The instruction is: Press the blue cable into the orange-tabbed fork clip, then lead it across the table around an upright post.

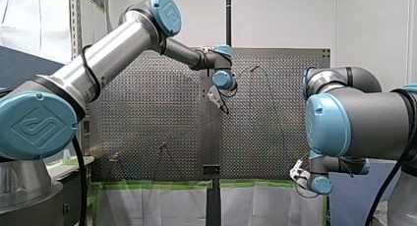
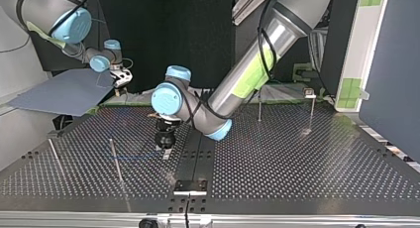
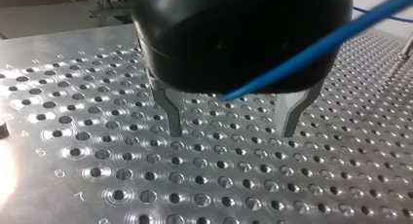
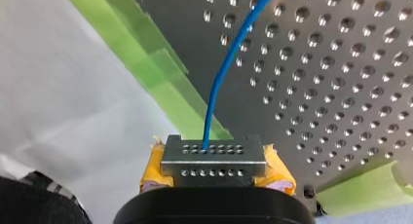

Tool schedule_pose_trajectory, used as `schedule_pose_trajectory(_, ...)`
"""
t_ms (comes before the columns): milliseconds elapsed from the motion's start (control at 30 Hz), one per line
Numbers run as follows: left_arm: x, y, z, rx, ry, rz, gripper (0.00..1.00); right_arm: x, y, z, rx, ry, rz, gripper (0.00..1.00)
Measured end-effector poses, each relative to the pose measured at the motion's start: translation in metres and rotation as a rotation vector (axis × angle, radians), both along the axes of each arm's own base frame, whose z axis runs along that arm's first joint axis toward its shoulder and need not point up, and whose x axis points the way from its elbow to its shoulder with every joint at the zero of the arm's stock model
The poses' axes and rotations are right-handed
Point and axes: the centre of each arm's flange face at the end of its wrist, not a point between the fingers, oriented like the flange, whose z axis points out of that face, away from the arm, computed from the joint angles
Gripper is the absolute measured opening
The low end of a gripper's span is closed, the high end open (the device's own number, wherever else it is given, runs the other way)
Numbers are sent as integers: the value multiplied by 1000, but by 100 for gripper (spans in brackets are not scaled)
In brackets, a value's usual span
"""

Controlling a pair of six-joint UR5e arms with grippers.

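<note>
Nearest, left claw (image 3: 234, 134) released: metal fingers (image 3: 173, 119) spread wide, hanging just above the bench (image 3: 97, 156), nothing between them. Blue cable (image 3: 311, 46) not in the gap but slanting across the claw's black body, above the fingertips and running off to one side. Judging by that, a grasp of the cable seems the step in hand.

Before clenching, shift and tilt the left claw to bring the cable square across the gap, midway up the fingers rather than at the tips. Close gently: firm enough to steer, loose enough for sliding. Avoid scraping the fingertips over the bench's holes.

Just beside the left claw in the top view, a thin upright post (image 2: 115, 158), with a faint stretch of cable low on the bench between post and claw. Lead the cable low around the post, taut enough not to ride up it.

No orange-tabbed fork clip to be made out near either claw, so cannot tell whether the pressing is done. Worth checking first.

Well apart from the left claw, out by the bench's edge with the green tape (image 4: 146, 63), right claw (image 4: 213, 158) clenched on a metal block with holes between yellow pads (image 4: 155, 173), the cable rising from the block over the bench. Treat it as the anchor: no hard tugging against it.
</note>
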Motion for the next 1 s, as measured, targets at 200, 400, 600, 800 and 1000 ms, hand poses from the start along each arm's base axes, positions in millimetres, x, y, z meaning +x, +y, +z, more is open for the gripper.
schedule_pose_trajectory(200, -4, 1, -3, 59, 17, -7, 98, -4, 1, -2, 30, 21, -15, 0)
schedule_pose_trajectory(400, -8, 5, -3, 130, 37, 8, 98, -4, 1, -2, 38, 29, -16, 0)
schedule_pose_trajectory(600, -11, 8, -1, 186, 29, 39, 98, -5, 1, -2, 37, 30, -16, 0)
schedule_pose_trajectory(800, -14, 11, 16, 193, 8, 52, 98, -5, 1, -2, 38, 30, -16, 0)
schedule_pose_trajectory(1000, -18, 18, 42, 202, -19, 75, 98, -5, 1, -2, 38, 31, -16, 0)
